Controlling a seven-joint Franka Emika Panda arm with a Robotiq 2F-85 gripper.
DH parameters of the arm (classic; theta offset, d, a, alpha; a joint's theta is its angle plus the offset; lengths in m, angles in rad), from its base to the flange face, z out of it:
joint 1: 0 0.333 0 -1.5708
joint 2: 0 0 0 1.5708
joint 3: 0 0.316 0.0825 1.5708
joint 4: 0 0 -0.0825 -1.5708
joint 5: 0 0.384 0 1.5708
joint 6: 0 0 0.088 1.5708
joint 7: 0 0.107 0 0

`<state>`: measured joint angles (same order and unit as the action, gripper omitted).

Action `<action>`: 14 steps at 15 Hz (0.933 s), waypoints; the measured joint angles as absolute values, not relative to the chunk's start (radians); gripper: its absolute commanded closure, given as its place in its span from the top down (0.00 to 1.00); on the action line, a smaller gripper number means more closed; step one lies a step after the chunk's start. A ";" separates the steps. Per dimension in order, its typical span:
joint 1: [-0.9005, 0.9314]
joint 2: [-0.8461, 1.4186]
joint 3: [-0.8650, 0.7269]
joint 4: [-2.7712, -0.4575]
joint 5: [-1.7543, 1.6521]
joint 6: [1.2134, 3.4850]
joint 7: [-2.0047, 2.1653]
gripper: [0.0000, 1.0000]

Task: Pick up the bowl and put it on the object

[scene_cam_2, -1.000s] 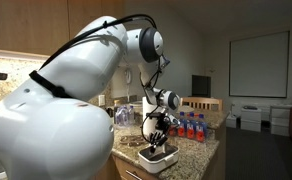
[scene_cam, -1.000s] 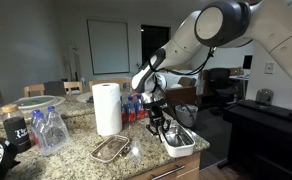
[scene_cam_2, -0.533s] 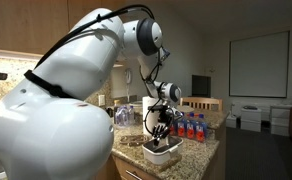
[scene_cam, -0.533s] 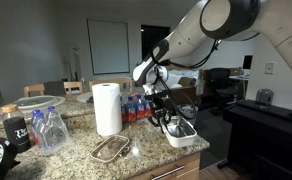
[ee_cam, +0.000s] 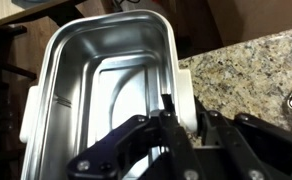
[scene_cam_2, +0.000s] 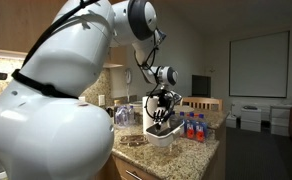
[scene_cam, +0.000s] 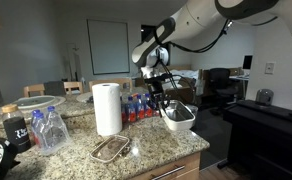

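Wrist view: the white bowl [ee_cam: 96, 90], rounded-square with a greyish inside, fills the picture from nine to one o'clock. My jaws enter from six o'clock and are nearly closed. They pinch the bowl's wall on its three o'clock side, with one finger [ee_cam: 169, 106] inside the rim and its partner outside. The speckled granite desk [ee_cam: 248, 58] shows at two o'clock. The thin brownish wire at the three o'clock edge is the rim of the tray.

In both exterior views the bowl [scene_cam: 179, 118] [scene_cam_2: 158, 138] hangs beneath the jaws, held by one wall and clear of the desk [scene_cam: 74, 160]. The white arm [scene_cam: 201, 20] reaches down to it from one o'clock.

In an exterior view the tray [scene_cam: 110, 149], a low rounded rectangle with a thin brownish rim, lies flat on the desk at about eight o'clock from the bowl. It is apart from the bowl and touches neither the bowl nor the jaws.

A paper towel roll [scene_cam: 107, 108] stands upright at twelve o'clock from the tray and nine o'clock from the bowl. Red-labelled bottles [scene_cam: 136, 108] stand behind, between the roll and the jaws.

Toward the nine o'clock end of the desk I see clear bottles [scene_cam: 48, 128], a black jar [scene_cam: 16, 131] and a dish [scene_cam: 36, 101] behind them.
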<state>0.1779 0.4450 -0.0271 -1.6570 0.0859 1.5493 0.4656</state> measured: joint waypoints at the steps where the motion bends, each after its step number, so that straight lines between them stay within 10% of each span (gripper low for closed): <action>1: 0.183 0.420 -0.018 -1.660 0.067 1.552 0.461 0.05; 14: 0.290 0.220 0.152 -1.658 -0.176 1.634 0.335 0.05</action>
